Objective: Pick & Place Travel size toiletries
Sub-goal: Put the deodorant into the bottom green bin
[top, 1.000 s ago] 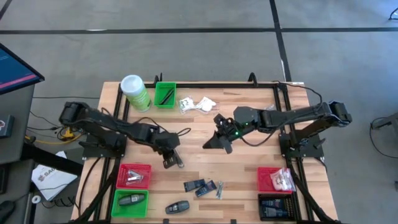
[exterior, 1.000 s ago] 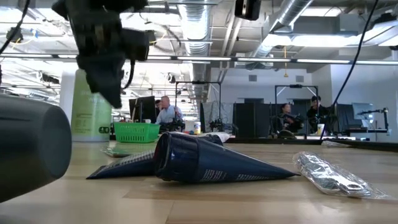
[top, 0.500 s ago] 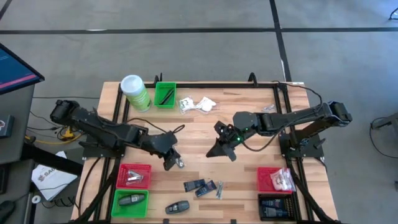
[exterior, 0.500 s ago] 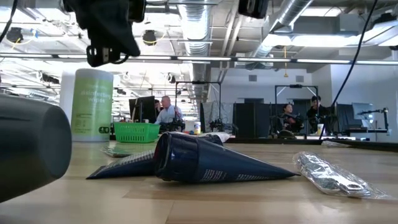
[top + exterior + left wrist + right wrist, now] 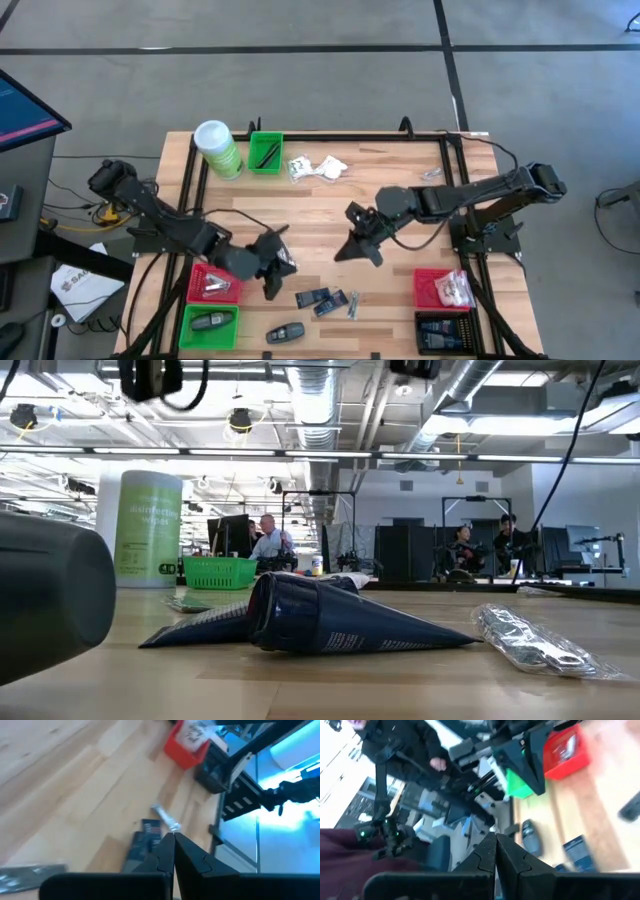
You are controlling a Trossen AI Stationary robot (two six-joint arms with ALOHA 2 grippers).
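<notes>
Travel size toiletries lie loose on the wooden table. White sachets (image 5: 318, 167) lie at the far middle. Dark blue packets (image 5: 320, 298), a slim silvery tube (image 5: 352, 305) and a black oval piece (image 5: 285, 332) lie near the front edge. A silvery packet (image 5: 287, 263) lies flat beside the left red bin (image 5: 215, 283). My left gripper (image 5: 275, 270) hangs shut above that packet, clear of it, and points toward the dark packets (image 5: 142, 837). My right gripper (image 5: 350, 250) hovers shut over the table's middle, holding nothing.
A green canister (image 5: 218, 148) and a green bin (image 5: 265, 152) stand at the far left. Another green bin (image 5: 208, 322) stands near left. A red bin (image 5: 443, 288) and a black bin (image 5: 445, 330) stand near right. People sit in the room beyond (image 5: 265, 540).
My left gripper has risen, swung toward the table's near edge and turned; in the low view it has left by the top. The silvery packet has stayed on the table. My right gripper has drifted a little toward the near edge.
</notes>
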